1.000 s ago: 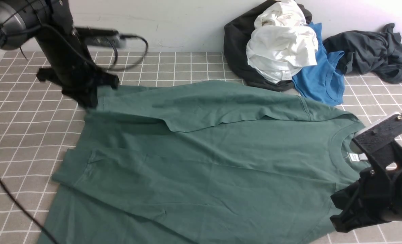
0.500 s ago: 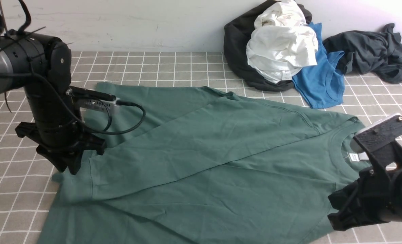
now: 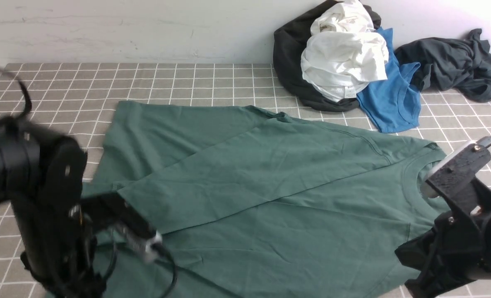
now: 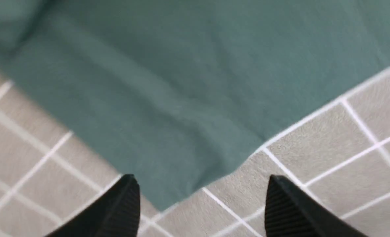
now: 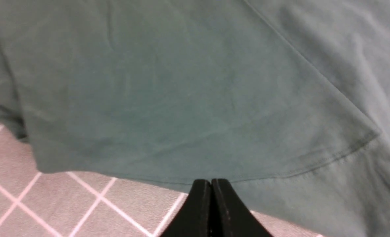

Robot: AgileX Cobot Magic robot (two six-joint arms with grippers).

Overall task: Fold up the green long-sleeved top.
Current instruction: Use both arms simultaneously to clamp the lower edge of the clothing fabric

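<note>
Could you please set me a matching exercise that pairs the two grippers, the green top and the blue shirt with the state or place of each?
Things:
1. left gripper
2. right gripper
3. green long-sleeved top
4. blue shirt

States or places:
A. in the far pile, partly under a white garment
B. jaws pressed shut
C. jaws wide apart, holding nothing
D. spread out, one sleeve folded across its body

Pairs: 1-C; 2-B; 3-D; 4-A

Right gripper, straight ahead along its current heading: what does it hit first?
Probably the green long-sleeved top: the shut right gripper points at its edge lying on the checked mat. Depth is unclear from the wrist view.
</note>
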